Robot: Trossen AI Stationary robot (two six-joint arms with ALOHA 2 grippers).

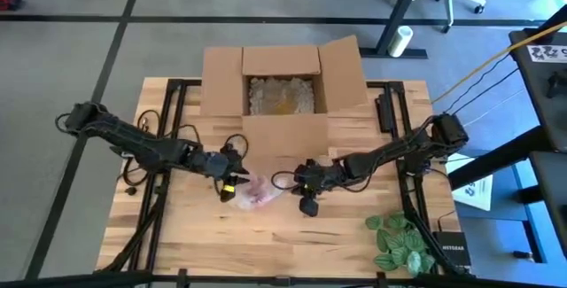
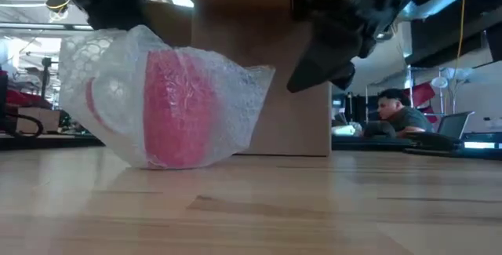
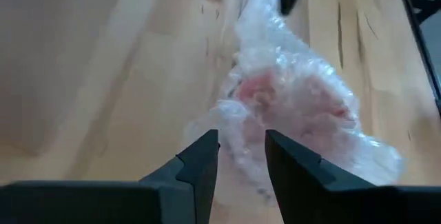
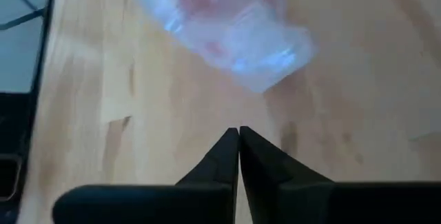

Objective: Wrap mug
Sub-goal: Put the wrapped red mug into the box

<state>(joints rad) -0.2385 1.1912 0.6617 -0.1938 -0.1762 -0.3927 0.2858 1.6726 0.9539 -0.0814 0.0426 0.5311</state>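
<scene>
A pink mug (image 2: 180, 106) sits inside clear bubble wrap (image 1: 259, 190) at the table's middle, in front of the cardboard box (image 1: 283, 80). The bundle is tilted, with its lower end (image 2: 172, 162) on the wood. My left gripper (image 1: 232, 186) is at the bundle's left end, with wrap between its fingers (image 3: 241, 156). My right gripper (image 1: 308, 204) hangs shut just right of the bundle, above the table, touching nothing; in its wrist view (image 4: 238, 138) the bundle (image 4: 220, 24) lies ahead. My left gripper has a loose wad of bubble wrap (image 3: 238, 138) at the bundle's left end between its two fingers, which stay a little apart. It comes from the table's left, slanting down. The bundle tilts up toward the gripper, its lower end on the table.
The open cardboard box holds pale packing fill (image 1: 282, 95) and stands at the far middle. A green leafy plant (image 1: 399, 239) lies at the near right corner. Bare wood (image 1: 266, 244) stretches toward the near edge. A person (image 2: 396, 110) sits in the room behind.
</scene>
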